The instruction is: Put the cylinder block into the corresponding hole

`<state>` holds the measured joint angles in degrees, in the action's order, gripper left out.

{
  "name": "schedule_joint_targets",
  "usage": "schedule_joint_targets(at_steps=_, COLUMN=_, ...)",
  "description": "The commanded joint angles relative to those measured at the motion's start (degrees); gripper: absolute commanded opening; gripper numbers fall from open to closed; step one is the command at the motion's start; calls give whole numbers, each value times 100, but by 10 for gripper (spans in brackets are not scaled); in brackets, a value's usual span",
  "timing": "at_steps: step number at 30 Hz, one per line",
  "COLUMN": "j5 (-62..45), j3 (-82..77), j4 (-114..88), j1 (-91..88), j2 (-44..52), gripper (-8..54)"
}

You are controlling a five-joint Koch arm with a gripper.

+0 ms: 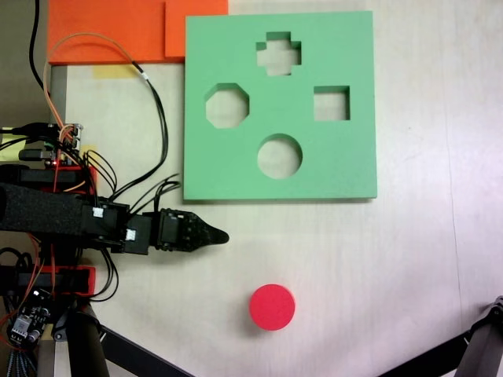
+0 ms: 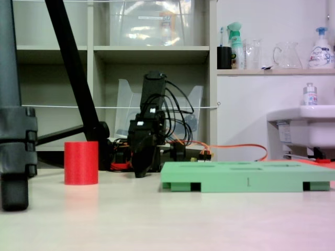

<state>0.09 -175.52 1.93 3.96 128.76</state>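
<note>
One green foam board (image 1: 330, 47) lies flat on the pale worktop (image 1: 409, 275); its circular cut-out (image 1: 280, 155) sits nearest the board's lower edge in the top-down fixed view. Cylinder block (image 1: 272, 307) stands upright below that edge, well apart. Pincer (image 1: 222, 236) lies between board and block, left of both, tip pointing right; block lies down-right of it. Jaws overlap: cannot tell how open; nothing held.

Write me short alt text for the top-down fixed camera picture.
A red foam cylinder stands upright on a pale table, apart from a square green foam board whose circular cut-out is empty. The black robot gripper points toward the gap between them, holding nothing.
</note>
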Motion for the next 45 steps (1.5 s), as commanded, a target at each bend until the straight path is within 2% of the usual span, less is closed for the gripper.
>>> schedule_joint_targets(at_steps=1, j5=0, j3=-413, j4=-132, j1=-18, j2=404, gripper=338)
schedule_joint_targets(at_steps=8, j5=18, j3=-404, j4=-141, j1=-299, j2=404, gripper=339)
schedule_joint_targets(at_steps=11, j5=475, j3=-422, j4=-53, j1=-237, j2=413, gripper=359)
schedule_joint_targets(at_steps=12, j5=1169, j3=-422, j4=360, j1=-158, j2=413, gripper=361)
schedule_joint_targets(at_steps=13, j5=2558, j3=-422, j4=923, j1=-105, j2=413, gripper=359)
schedule_joint_targets(at_steps=15, j5=4632, j3=-422, j4=2083, j1=-53, j2=413, gripper=353)
schedule_joint_targets(at_steps=21, j5=8798, j3=-413, j4=4772, j1=422, j2=413, gripper=359)
schedule_joint_targets(at_steps=22, j5=9035, j3=-422, j4=4852, j1=536, j2=413, gripper=359)
schedule_joint_targets(at_steps=27, j5=9729, j3=-404, j4=4412, j1=923, j2=404, gripper=354)
schedule_joint_targets(at_steps=32, j5=9791, j3=-378, j4=3894, j1=1371, j2=352, gripper=323)
schedule_joint_targets(at_steps=39, j5=9615, j3=-396, j4=3621, j1=1345, j2=272, gripper=323)
schedule_joint_targets(at_steps=41, j5=9422, j3=-334, j4=3551, j1=1107, j2=185, gripper=375)
schedule_joint_targets(at_steps=45, j5=9264, j3=-211, j4=5019, j1=1116, j2=-1301, gripper=476)
